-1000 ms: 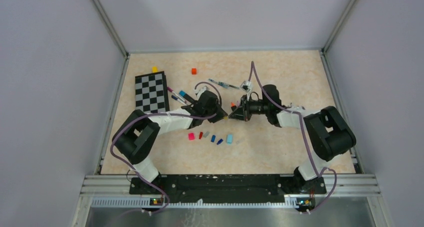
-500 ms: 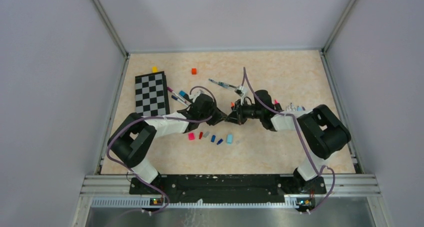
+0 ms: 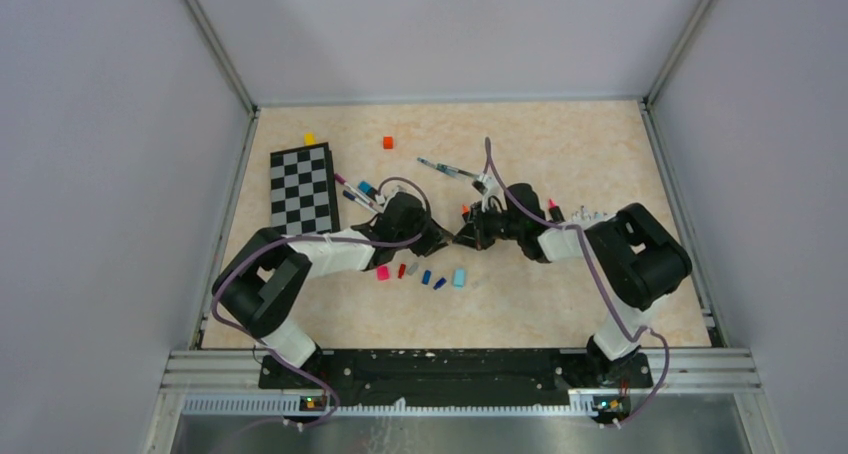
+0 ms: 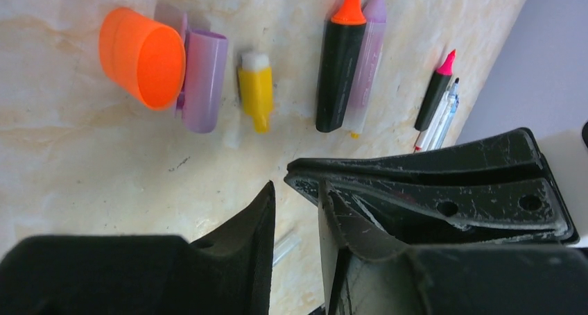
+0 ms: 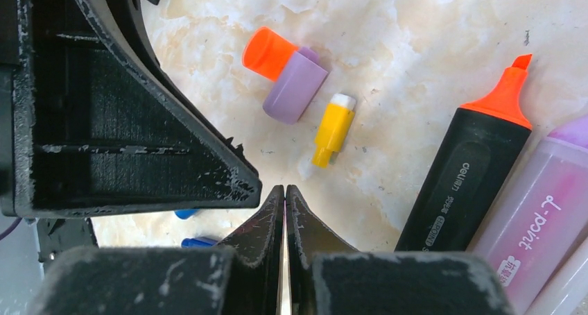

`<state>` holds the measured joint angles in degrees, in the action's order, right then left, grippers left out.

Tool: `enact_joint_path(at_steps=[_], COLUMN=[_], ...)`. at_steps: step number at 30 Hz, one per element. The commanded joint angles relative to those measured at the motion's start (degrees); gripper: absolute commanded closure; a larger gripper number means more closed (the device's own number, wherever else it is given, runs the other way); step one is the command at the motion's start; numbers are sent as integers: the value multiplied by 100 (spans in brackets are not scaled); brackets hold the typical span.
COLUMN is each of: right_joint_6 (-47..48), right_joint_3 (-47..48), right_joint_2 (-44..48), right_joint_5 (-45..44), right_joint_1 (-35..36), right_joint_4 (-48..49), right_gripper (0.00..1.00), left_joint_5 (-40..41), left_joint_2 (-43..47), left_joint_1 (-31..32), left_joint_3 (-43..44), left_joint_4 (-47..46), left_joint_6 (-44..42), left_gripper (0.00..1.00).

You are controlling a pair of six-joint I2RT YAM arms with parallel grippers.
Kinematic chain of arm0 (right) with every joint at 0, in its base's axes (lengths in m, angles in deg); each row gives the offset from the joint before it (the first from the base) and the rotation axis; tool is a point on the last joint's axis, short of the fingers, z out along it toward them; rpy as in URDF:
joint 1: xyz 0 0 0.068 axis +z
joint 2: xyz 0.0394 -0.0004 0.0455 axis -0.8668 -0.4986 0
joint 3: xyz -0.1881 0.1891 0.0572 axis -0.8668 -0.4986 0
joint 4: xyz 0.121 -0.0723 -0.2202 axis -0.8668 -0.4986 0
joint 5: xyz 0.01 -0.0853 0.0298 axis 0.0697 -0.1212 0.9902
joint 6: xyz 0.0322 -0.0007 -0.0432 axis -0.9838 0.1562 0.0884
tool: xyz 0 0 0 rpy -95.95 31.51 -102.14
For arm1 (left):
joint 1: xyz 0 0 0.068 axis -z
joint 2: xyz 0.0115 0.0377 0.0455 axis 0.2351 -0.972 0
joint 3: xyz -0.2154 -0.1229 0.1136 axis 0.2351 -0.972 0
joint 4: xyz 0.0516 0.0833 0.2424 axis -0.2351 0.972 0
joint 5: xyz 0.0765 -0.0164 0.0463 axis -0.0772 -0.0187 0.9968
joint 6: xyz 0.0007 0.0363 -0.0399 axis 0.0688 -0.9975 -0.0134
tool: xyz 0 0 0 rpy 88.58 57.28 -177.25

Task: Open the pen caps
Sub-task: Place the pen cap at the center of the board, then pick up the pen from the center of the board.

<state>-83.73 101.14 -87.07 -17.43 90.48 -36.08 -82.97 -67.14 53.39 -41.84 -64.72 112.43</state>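
Loose pen caps lie on the table: an orange cap [image 4: 139, 55] against a purple one [image 4: 203, 79], and a yellow one [image 4: 256, 96] beside them. A row of pink, red, grey and blue caps [image 3: 420, 274] lies nearer the arms. An uncapped orange highlighter [image 5: 464, 176] and a purple pen [image 5: 541, 218] lie side by side. My left gripper [image 4: 297, 186] stands open by a narrow gap, low over the table, with nothing seen gripped. My right gripper [image 5: 284, 187] is shut, and its tips almost meet the left gripper [image 3: 441, 238] at mid table.
A black-and-white checkerboard [image 3: 303, 186] lies at the far left, with a yellow cube [image 3: 309, 138] and a red cube [image 3: 388, 142] behind it. More pens lie by the board [image 3: 355, 189], at the back [image 3: 445, 167] and beside the right arm [image 3: 560, 209].
The right arm has swung left and lower, uncovering pens at its right. The left gripper has hardly moved. Both jaws stand as before.
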Motion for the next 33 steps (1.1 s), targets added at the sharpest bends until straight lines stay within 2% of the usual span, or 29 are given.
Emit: enact_joint_path(at_steps=[1, 5, 8, 11, 13, 14, 17, 19, 20, 21, 23, 25, 27, 33], right_joint_6=[-4, 233, 707, 1519, 2502, 3055, 4337, 4798, 5076, 5428, 5761, 5784, 5865, 5917], right_joint_3=[220, 378, 608, 964, 1437, 1684, 2462, 2891, 3207, 3615, 4526, 5297, 5702, 6552], right_joint_2=[-51, 36, 268, 579, 774, 832, 765, 534, 326, 66, -610, -1160, -1531, -2161], right_joint_5=[136, 297, 389, 683, 986, 1115, 1284, 1277, 1266, 1192, 925, 479, 23, -535], right_joint_1=[81, 81, 63, -85, -308, -438, -846, -1024, -1060, -1069, -1063, -1070, -1058, -1055], right_joint_4=[279, 9, -462, -1287, -2219, -2839, -4431, -4992, -5332, -5841, -6842, -7303, -7401, -7270], right_gripper=[99, 96, 92, 88, 82, 80, 65, 47, 43, 42, 39, 36, 32, 32], left_joint_5=[-218, -228, -150, 21, 141, 196, 484, 315, 47, -172, -646, -888, -981, -1120], left_joint_2=[230, 295, 520, 892, 1245, 1430, 2071, 2493, 2700, 2858, 3095, 3177, 3151, 2933], left_joint_1=[-30, -71, -129, -188, -221, -243, -376, -559, -662, -800, -1077, -1278, -1414, -1602], left_joint_3=[-108, -123, -59, -55, -97, -143, -378, -643, -786, -908, -1048, -985, -804, -433], left_joint_4=[-252, -268, -188, -84, -72, -33, -51, -313, -473, -643, -752, -622, -352, -57], left_joint_6=[66, -109, -613, -1450, -2160, -2466, -3318, -3737, -3853, -3958, -4056, -4215, -4382, -4826], left_gripper=[68, 67, 67, 66, 62, 59, 33, 15, 4, 2, 1, 1, 1, 1])
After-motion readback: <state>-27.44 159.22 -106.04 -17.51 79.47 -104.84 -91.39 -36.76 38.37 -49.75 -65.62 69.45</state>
